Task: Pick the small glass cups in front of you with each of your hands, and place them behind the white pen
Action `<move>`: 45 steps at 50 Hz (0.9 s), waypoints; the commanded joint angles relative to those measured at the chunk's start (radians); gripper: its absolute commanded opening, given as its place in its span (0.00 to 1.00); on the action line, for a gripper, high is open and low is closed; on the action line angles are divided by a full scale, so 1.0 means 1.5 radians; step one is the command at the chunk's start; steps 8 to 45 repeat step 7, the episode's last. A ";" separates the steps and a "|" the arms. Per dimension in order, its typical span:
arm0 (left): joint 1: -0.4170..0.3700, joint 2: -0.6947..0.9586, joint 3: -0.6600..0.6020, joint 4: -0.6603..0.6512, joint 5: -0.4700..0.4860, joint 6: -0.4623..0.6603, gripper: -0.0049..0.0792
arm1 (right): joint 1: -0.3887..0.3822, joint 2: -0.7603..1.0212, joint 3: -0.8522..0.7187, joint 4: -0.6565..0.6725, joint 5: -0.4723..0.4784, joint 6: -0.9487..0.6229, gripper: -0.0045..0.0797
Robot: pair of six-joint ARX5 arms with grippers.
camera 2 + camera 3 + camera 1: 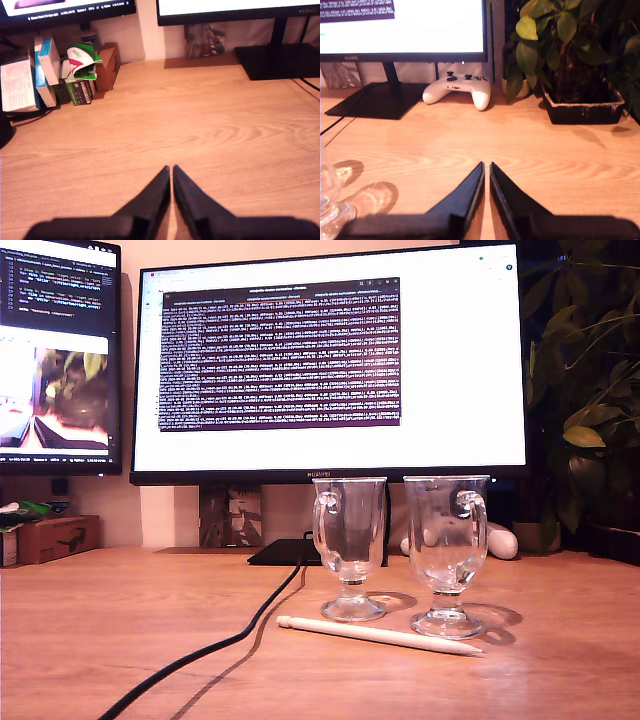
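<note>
Exterior view: 2 clear footed glass cups [349, 548] [447, 553] upright behind white pen [380, 635]; both tools pinched together, empty.

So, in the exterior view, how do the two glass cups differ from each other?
The cup on that view's left stands farther back, just behind the white pen's blunt end; the cup on that view's right stands nearer the camera, by the pen's tapered tip. The left cup's handle shows on its left side, the right cup's on its right. Both are clear, footed, upright and empty.
</note>
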 commanded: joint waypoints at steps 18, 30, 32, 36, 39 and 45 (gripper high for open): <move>0.003 -0.006 -0.017 -0.009 0.001 -0.004 0.04 | -0.001 -0.004 -0.008 0.007 0.003 0.002 0.05; 0.003 -0.006 -0.017 -0.009 0.001 -0.004 0.04 | -0.001 -0.004 -0.008 0.007 0.003 0.002 0.05; 0.003 -0.006 -0.017 -0.009 0.001 -0.004 0.04 | -0.001 -0.004 -0.008 0.007 0.003 0.002 0.05; 0.003 -0.006 -0.017 -0.009 0.001 -0.004 0.04 | -0.001 -0.004 -0.008 0.007 0.003 0.002 0.05; 0.003 -0.006 -0.017 -0.009 0.001 -0.004 0.04 | -0.001 -0.004 -0.008 0.007 0.003 0.002 0.05; 0.003 -0.006 -0.017 -0.009 0.001 -0.004 0.04 | -0.001 -0.004 -0.008 0.007 0.003 0.002 0.05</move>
